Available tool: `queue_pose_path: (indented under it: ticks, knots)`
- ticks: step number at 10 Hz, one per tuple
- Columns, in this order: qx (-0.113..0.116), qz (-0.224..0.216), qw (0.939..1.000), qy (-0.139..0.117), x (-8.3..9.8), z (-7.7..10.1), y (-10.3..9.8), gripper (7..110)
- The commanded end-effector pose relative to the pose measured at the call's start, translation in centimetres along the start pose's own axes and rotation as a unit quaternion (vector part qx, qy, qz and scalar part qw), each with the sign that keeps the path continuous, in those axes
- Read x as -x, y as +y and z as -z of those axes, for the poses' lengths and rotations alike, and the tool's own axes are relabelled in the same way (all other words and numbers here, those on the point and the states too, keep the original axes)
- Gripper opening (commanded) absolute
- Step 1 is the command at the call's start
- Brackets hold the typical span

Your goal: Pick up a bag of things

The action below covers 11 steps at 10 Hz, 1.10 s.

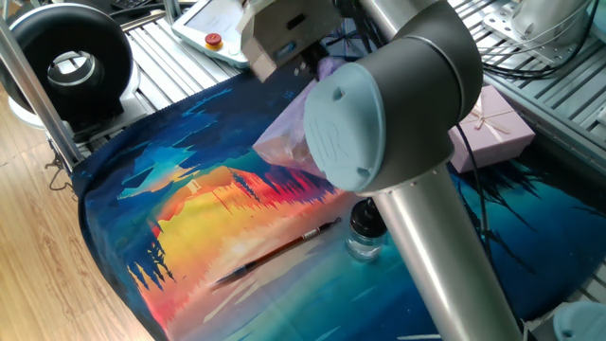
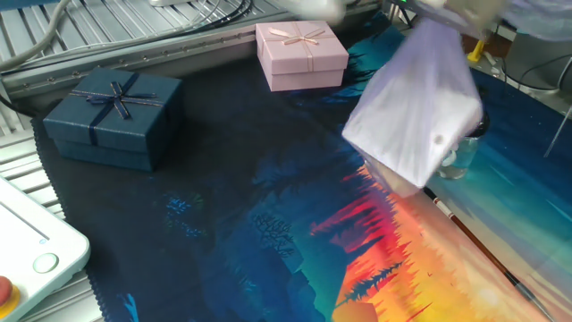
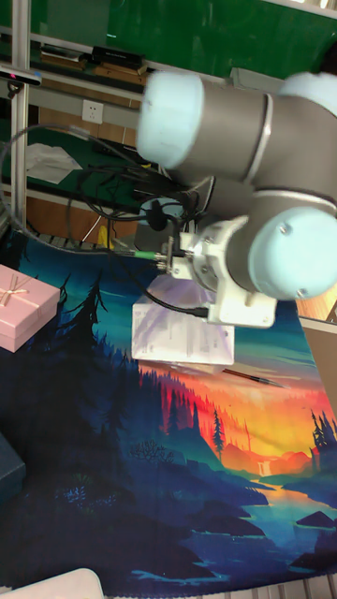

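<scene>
Tall fixed view, sunset-painted cloth (image 3: 234, 440), green wall (image 3: 234, 37), cable-strewn shelves (image 3: 65, 140).

Below the fingers the bag (image 2: 416, 112) hangs; jar (image 1: 365, 232) and brush (image 1: 284, 248) lie under it, pink box (image 2: 301, 55) beside.

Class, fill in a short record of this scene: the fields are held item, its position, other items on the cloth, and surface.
held item: bag of things, pale lilac plastic
its position: hanging from the gripper, lifted off the cloth
other items: pink gift box; navy gift box; small glass jar; thin brush
surface: painted landscape cloth
</scene>
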State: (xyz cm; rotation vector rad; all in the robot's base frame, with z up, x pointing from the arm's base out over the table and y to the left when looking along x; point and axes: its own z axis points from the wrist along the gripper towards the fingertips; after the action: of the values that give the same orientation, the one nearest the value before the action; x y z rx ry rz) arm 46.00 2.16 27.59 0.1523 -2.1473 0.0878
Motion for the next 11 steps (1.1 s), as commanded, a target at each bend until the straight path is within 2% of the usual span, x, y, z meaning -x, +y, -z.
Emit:
queue_pose_path:
  ticks: [1, 5, 8, 11]
  knots:
    - [0.004, 0.014, 0.9996, -0.026, 0.6, 0.5, -1.8, 7]
    - [0.009, 0.019, 0.9991, -0.037, 1.3, 0.5, -1.8, 7]
    - [0.011, 0.02, 0.999, -0.037, 1.5, 0.2, -2.1, 7]
    - [-0.009, 0.004, 0.9997, -0.024, 1.0, 0.1, -3.2, 7]
